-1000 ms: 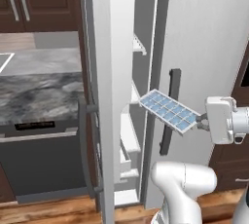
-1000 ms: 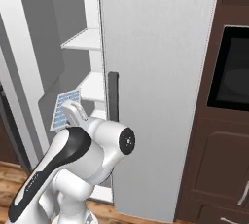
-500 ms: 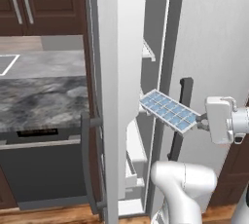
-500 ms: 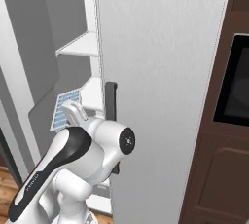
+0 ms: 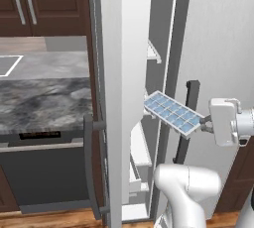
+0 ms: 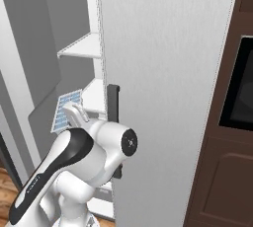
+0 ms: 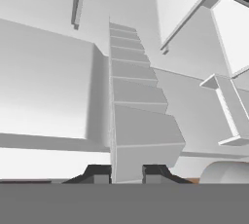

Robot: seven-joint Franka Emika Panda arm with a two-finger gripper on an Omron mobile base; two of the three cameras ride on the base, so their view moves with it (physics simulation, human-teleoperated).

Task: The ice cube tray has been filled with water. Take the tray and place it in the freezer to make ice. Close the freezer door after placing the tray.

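From the left base view I see the marble surface (image 5: pixel 44 98) at far left, then the freezer door (image 5: pixel 111 98) swung open edge-on, then the freezer (image 5: pixel 149 63) with its white shelves. I hold the tray (image 5: pixel 172 113) level in the air at the freezer opening, its water (image 5: pixel 166 109) cells facing up. At its right end the fingers (image 5: pixel 204 121) pinch the tray's short edge.

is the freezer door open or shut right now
Open. The freezer door stands swung out edge-on, leaving the freezer and its white shelves exposed, with the ice cube tray held at the opening.
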